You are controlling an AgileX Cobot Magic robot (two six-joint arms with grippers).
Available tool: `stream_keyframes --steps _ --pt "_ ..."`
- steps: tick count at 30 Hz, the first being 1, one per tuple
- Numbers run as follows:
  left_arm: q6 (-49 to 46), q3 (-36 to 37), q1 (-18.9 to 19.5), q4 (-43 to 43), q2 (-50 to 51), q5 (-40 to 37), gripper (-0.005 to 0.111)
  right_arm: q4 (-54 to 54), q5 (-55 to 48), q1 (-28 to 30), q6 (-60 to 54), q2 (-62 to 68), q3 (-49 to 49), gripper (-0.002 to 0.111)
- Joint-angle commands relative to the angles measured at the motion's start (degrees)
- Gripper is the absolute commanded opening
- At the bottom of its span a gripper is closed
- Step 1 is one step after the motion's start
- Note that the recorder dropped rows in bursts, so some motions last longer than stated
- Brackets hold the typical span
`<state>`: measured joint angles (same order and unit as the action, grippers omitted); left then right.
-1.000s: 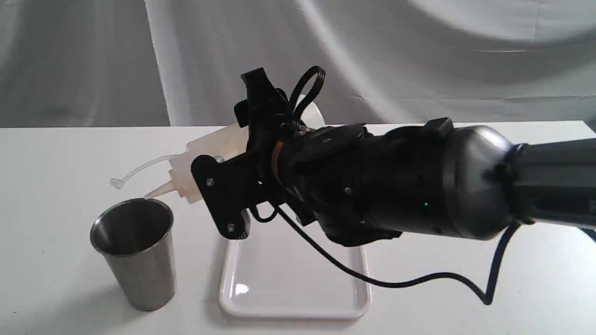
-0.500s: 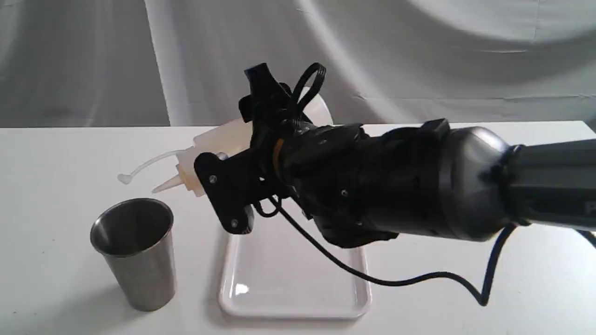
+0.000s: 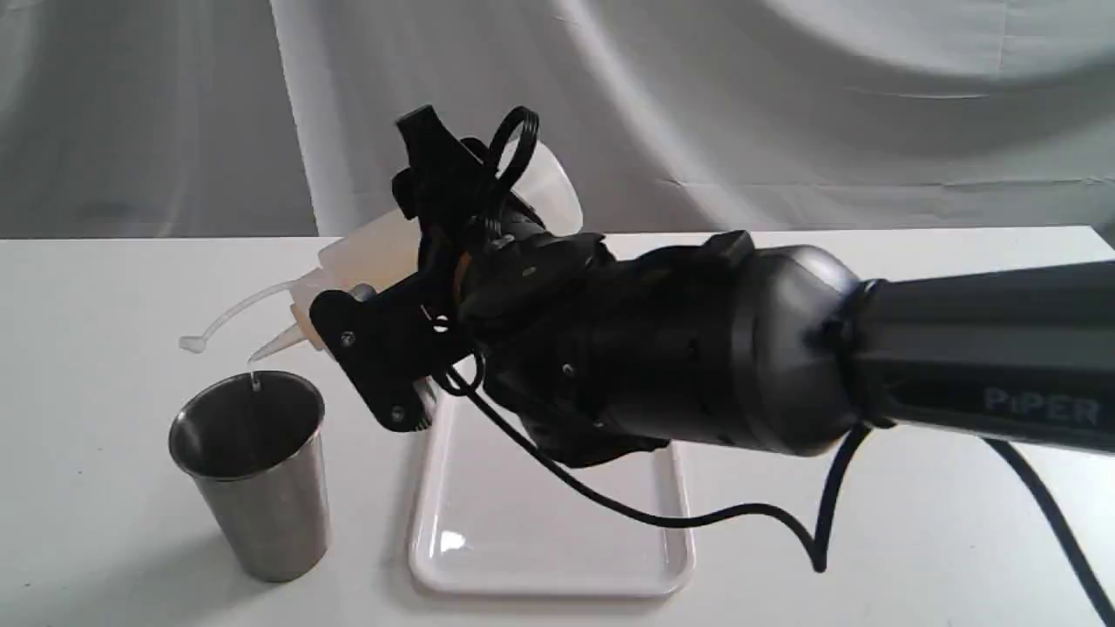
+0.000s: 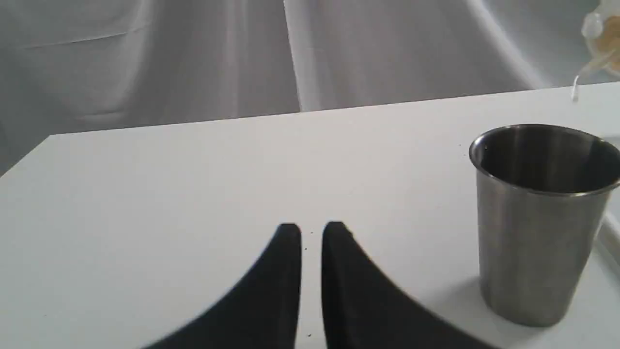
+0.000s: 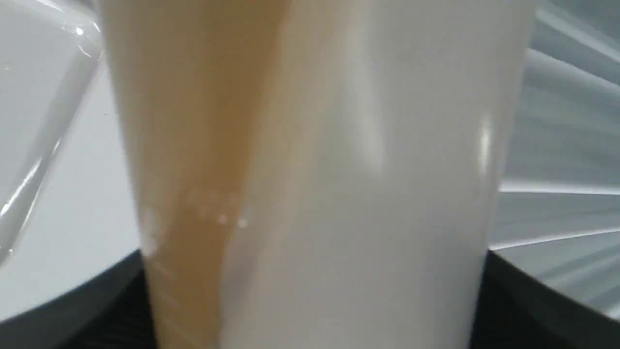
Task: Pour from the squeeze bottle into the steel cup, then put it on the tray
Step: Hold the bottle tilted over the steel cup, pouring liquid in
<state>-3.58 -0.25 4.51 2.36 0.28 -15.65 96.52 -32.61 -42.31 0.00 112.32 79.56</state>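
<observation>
Squeeze bottle (image 3: 348, 257), translucent whitish plastic cylinder with cone nozzle: held in the air, tilted well over, nozzle pointing down and to the left above the rim of the brushed-steel tapered cup (image 3: 253, 470). Thin tethered cap strap (image 3: 235, 313) dangles out beyond the nozzle. A small pale drop hangs just below the nozzle tip, over the cup's mouth. In the right wrist view the squeeze bottle fills the picture; amber liquid (image 5: 193, 169) lies along one side of the wall, the rest milky white. Right gripper (image 3: 383, 261) pinches the bottle's body, one black finger on each side. Cup stands upright on the white surface (image 3: 104, 287), just beside the flat glossy white rectangular tray (image 3: 557, 522). Left gripper (image 4: 311, 230): fingers pressed almost together, narrow slit between, nothing held, well above the surface, the cup off to the side.
</observation>
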Motion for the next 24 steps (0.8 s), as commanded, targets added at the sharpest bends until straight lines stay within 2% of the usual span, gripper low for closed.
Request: stream_keyframes --steps 1,24 --pt "0.1 0.25 -0.14 0.14 -0.29 0.42 0.008 2.02 -1.14 -0.4 0.0 -0.53 0.58 0.0" --pt "0.1 0.25 -0.14 0.14 -0.29 0.42 0.008 3.43 -2.2 -0.42 -2.52 -0.08 0.58 0.0"
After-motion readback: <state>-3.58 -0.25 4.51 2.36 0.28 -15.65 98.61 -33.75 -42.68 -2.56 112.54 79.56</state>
